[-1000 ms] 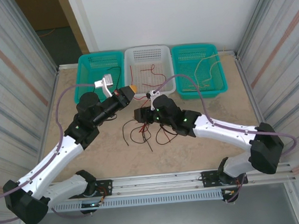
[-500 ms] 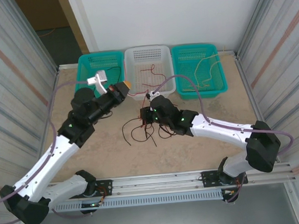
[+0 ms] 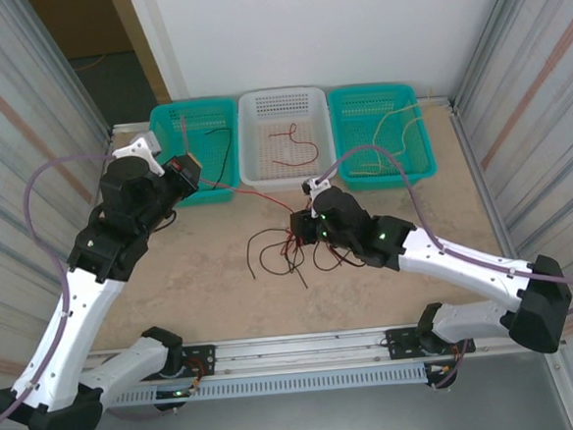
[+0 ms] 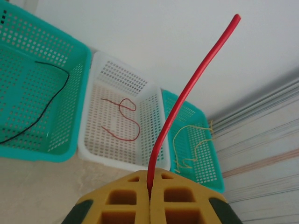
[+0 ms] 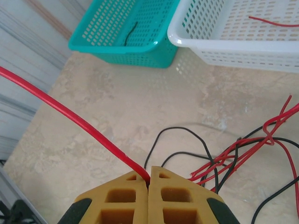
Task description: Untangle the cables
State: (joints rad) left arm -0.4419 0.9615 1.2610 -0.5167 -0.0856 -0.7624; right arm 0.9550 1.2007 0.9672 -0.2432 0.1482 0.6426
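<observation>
White basket sits between two teal baskets, beyond the tangled cables.

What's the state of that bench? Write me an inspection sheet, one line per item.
Surface: beige stone-look tabletop, no spills seen.
Job's things: tangle of thin red and black wires mid-table; one red wire runs between the grippers.
Clutter: nothing seen.
Grippers: left gripper and right gripper, both shut on that red wire.
Cables: thick lilac arm cables, looping free.
Surroundings: two teal plastic mesh baskets flanking a white plastic basket at the far edge; corrugated metal walls.
</observation>
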